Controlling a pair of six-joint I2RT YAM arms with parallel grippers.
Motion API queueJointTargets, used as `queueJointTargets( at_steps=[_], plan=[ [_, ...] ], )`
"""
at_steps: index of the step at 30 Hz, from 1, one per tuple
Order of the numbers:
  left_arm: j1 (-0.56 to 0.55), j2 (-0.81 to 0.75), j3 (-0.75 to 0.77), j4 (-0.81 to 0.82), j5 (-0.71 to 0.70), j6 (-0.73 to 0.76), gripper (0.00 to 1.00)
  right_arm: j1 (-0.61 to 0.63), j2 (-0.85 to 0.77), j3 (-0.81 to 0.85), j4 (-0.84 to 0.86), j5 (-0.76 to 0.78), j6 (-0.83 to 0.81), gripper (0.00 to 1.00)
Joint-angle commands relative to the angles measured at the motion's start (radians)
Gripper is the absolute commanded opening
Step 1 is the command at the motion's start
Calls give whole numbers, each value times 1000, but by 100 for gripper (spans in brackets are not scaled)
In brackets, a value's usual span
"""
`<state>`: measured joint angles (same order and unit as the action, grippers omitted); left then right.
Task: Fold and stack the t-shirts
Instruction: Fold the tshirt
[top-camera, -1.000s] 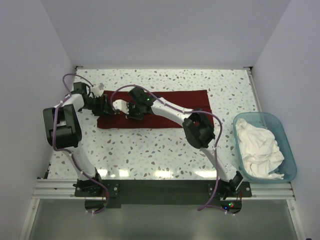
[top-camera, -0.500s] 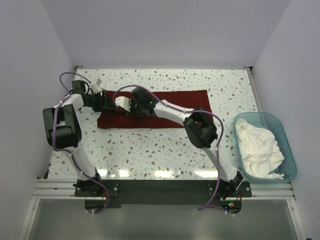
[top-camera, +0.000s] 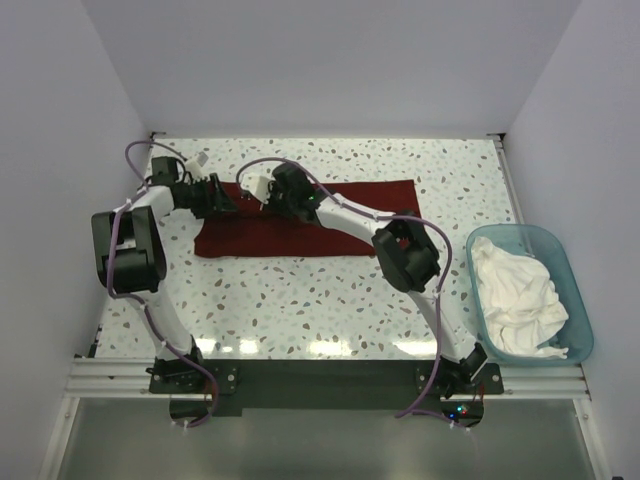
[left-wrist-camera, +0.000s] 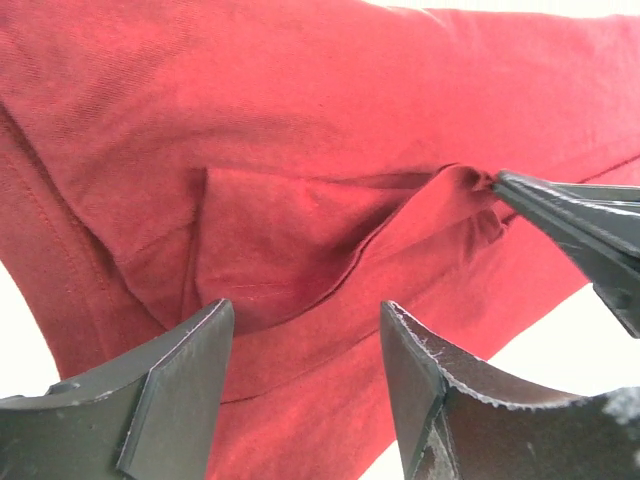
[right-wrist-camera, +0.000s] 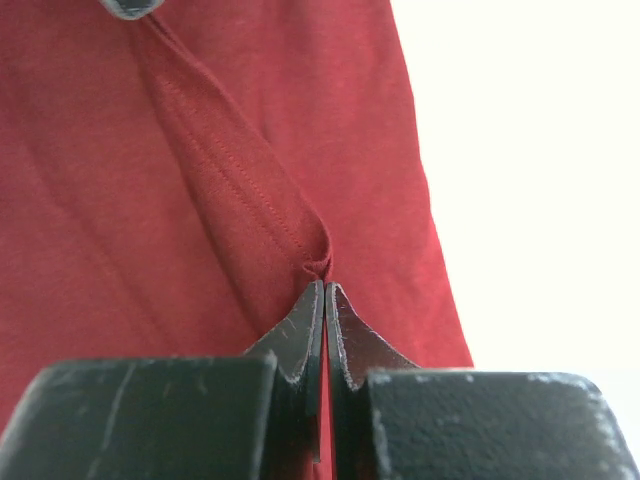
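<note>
The maroon t-shirt (top-camera: 250, 238) lies as a long folded strip across the far middle of the table. Both grippers are at its left end. My right gripper (top-camera: 250, 192) is shut on a pinched fold of the maroon cloth, seen close in the right wrist view (right-wrist-camera: 322, 285). My left gripper (top-camera: 225, 200) is open just above the same cloth (left-wrist-camera: 300, 120), its jaws (left-wrist-camera: 305, 310) wide apart and empty. The right gripper's fingers (left-wrist-camera: 570, 215) show at the right of the left wrist view. The white t-shirt (top-camera: 515, 290) lies crumpled in the tub.
A light blue plastic tub (top-camera: 530, 232) stands at the table's right edge. White walls close in the table at the left, back and right. Both arms reach across the left half of the speckled tabletop (top-camera: 300, 300).
Both grippers have moved toward the far edge of the table at the shirt's left end. The right gripper stays shut on the cloth and has drawn it along.
</note>
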<state>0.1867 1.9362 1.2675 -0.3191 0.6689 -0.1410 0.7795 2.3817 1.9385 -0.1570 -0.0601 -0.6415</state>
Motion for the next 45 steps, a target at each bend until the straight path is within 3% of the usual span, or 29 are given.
queueJointTargets(
  at_steps=[1, 22, 39, 45],
  plan=[
    [-3, 4, 35, 54, -25, -31, 64, -8, -68, -15, 112, 42, 20, 0],
    [-38, 113, 188, 51, -11, 46, 51, -28, -99, -95, 226, 114, 9, 0],
    [-39, 244, 371, 44, 0, 136, 1, -31, -85, -87, 228, 164, 19, 0],
    [-59, 239, 383, 140, -15, 239, 0, -32, -88, -110, 237, 194, 26, 0]
  ],
)
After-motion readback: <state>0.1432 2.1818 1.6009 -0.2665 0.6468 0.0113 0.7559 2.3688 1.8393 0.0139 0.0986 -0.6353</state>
